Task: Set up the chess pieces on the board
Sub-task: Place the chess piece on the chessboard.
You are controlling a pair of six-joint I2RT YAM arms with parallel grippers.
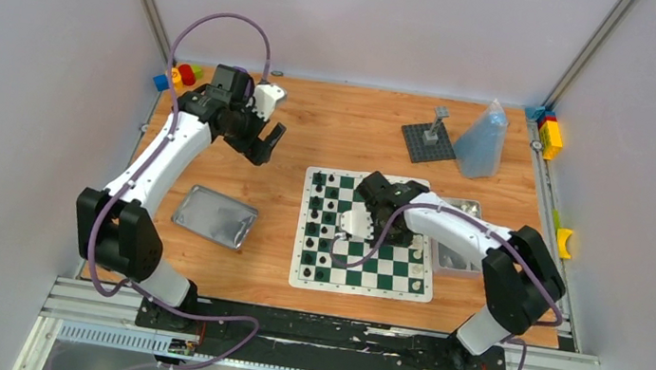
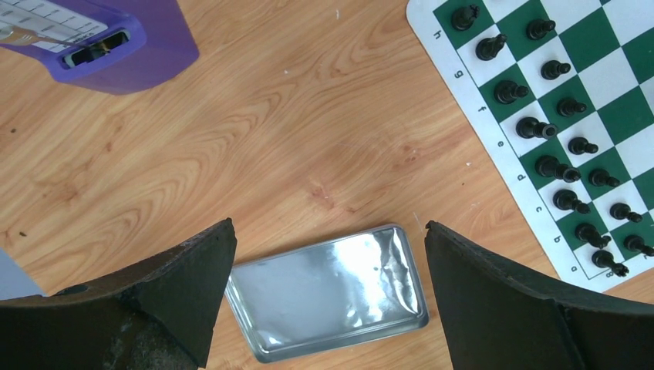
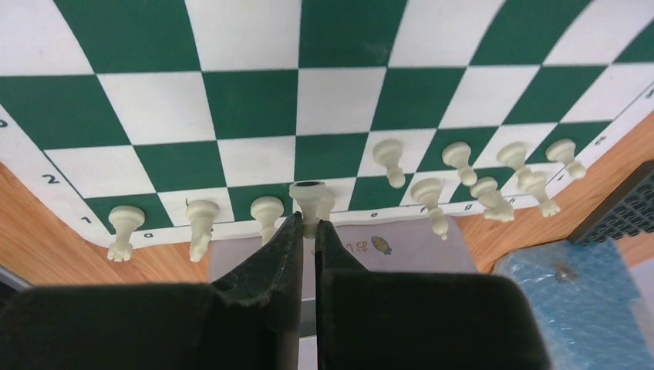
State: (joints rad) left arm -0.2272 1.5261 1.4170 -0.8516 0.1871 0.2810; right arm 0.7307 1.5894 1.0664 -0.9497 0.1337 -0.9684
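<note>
Right gripper [image 3: 307, 223]: fingers pressed together on the top of a white piece [image 3: 307, 196], its round base showing, at the board's white-side edge row. Cannot tell whether its base touches the square.
Left gripper [image 2: 330, 231]: fingers spread wide, nothing between them. It hangs above bare table [image 1: 332, 128] at the far left, well apart from the board.
Board [image 1: 358, 288]: green-and-white mat lying flat at centre-right of the table, with the right arm reaching over it.
Black pieces [image 2: 540, 127]: upright in two rows along the board's left edge in the top view, one per square.
White pieces [image 3: 200, 223]: in the right wrist view, three stand in the edge row left of the fingers. A crowded group in two rows sits to the right, all of them upright.
Tin [image 2: 332, 293]: flat, silver and shallow, on the table left of the board and apart from it, directly below the left gripper's view.
Second tin [image 1: 467, 208]: just beside the board's right edge, partly under the right arm. Contents are too small to make out.
Studded plate [image 1: 427, 144]: dark grey with an upright post, beyond the board.
Bubble bag [image 1: 481, 143]: blue, just right of the plate.
Toy blocks [image 1: 180, 77]: at the far-left corner.
</note>
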